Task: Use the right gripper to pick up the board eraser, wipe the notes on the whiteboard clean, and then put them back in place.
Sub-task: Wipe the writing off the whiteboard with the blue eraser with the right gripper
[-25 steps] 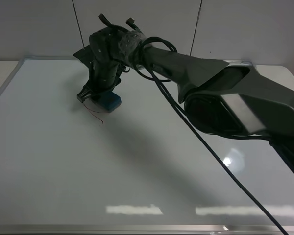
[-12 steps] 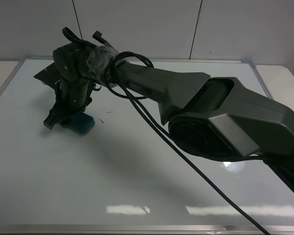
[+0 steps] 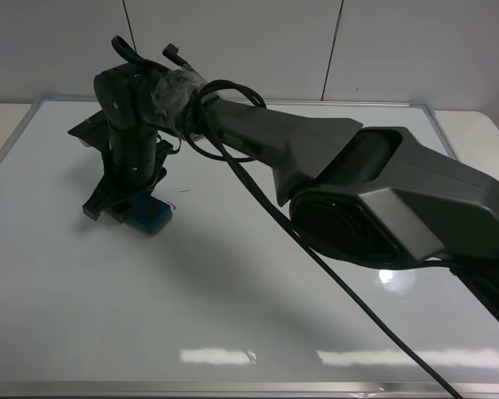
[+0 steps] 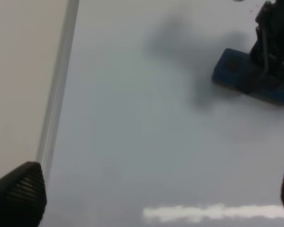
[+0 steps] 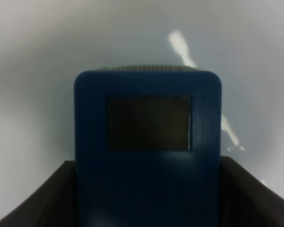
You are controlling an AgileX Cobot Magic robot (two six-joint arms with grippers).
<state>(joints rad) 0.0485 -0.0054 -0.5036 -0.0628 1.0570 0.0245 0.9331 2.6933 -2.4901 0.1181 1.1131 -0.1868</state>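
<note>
- Right, the right pincer [image 3: 121,208] is down at the far left part of the whiteboard [image 3: 258,316], its two dark fingers clamped on the sides of the board eraser [image 3: 150,218]
- From the right wrist view the blue block sits square between the fingers, dark patch facing the camera, and the grip looks centred
- The eraser is either pressed to the glossy surface or just skimming it; I can't tell which from these views
- Of the notes [image 3: 181,191] only a faint red fleck and a short dark stroke show, just beside the eraser on the side towards the board's middle and apart from it, so I'd judge the wiping nearly done but not finished
- The left pincer [image 4: 154,203] is spread wide and holds nothing, hanging over the board near its silver frame [image 4: 57,94] and the pale desk [image 4: 19,71], well apart from the action
- Danger one: a stroke that runs beside that fleck rather than over it, since the mark is tiny and the arm's own bulk shades the spot
- Danger two: the eraser tipping onto an edge under pressure, which would smear the red rather than lift it, or twist the block out of the pinch
- Danger three: the black cable [image 3: 333,280] slung under the arm dragging on the board in a wide sweep
- And the put-back: nothing here shows where the eraser's home spot is, so setting it down in the wrong place is a live risk
</note>
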